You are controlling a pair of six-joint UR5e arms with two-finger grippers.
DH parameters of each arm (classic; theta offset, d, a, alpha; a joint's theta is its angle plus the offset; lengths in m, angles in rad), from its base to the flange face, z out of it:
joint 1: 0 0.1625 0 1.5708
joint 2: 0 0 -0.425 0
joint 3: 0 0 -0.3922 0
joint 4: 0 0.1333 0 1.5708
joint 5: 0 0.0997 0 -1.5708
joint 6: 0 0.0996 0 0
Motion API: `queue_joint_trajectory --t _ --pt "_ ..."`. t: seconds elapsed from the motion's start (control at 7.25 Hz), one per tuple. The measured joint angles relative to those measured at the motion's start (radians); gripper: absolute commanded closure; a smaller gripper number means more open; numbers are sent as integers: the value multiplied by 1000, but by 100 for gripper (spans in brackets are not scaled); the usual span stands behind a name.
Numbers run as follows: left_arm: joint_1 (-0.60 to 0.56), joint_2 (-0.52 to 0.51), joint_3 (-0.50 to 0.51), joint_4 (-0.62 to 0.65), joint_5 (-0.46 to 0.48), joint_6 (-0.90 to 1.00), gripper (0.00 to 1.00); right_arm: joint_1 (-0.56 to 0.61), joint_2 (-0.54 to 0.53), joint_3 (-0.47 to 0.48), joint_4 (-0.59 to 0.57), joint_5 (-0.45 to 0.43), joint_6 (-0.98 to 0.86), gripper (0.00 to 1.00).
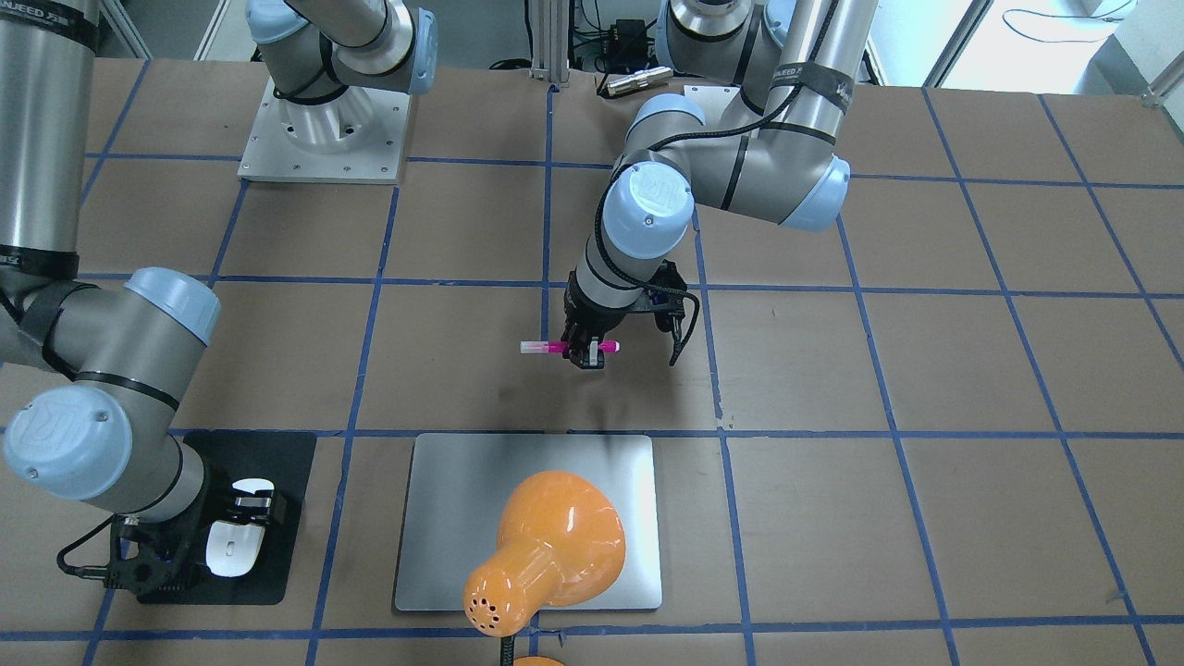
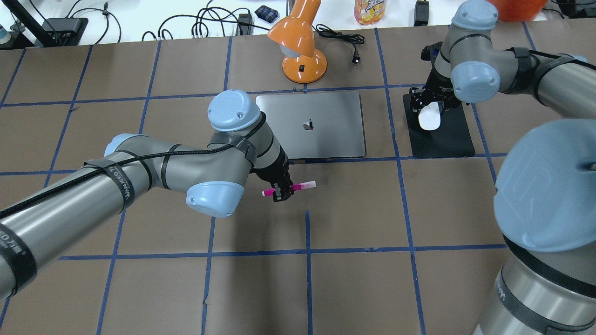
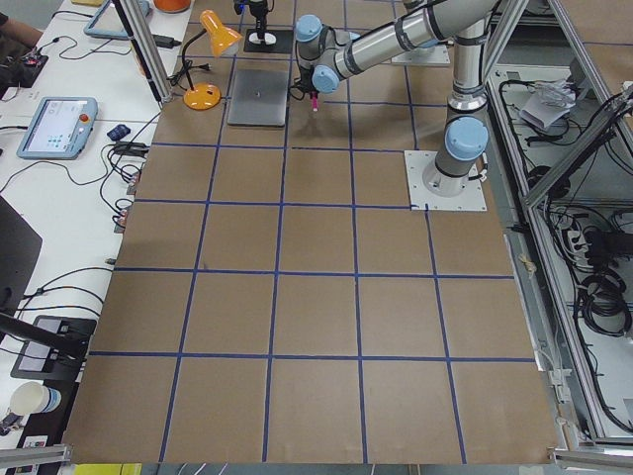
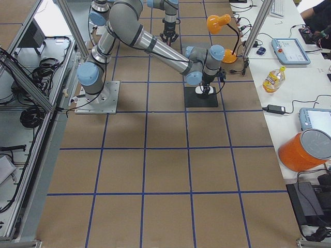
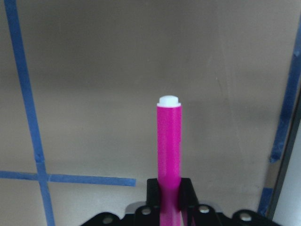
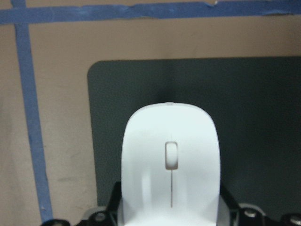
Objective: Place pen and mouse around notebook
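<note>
Left fingers (image 2: 278, 195) pinch pen (image 2: 305, 185); right fingers (image 1: 257, 507) clasp mouse (image 1: 229, 550); blue-taped table (image 1: 925, 370).

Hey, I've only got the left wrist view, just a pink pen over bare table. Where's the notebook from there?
Observer: The notebook lies just past the pen, farther from the robot; the pen is short of its near edge.
Operator: And the mouse?
Observer: The right hand grips the mouse over a black mat on the robot's right of the notebook.
Operator: Anything else close by?
Observer: An orange desk lamp stands just beyond the notebook's far edge.
</note>
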Motion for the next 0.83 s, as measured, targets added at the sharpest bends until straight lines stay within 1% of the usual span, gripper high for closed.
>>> queue_joint_trajectory --t 0.14,0.28,0.69,0.83 --pt "-18 -27 22 1 3 -26 100 -18 -2 6 6 -1 -2 77" --pt "-30 -43 36 0 8 -25 100 -32 -3 16 7 -2 -3 1" --pt "-47 -61 46 -10 61 22 100 -40 -20 43 10 -24 -3 0" --pt "-48 -67 48 -9 64 26 96 -39 -50 43 35 -40 -2 0"
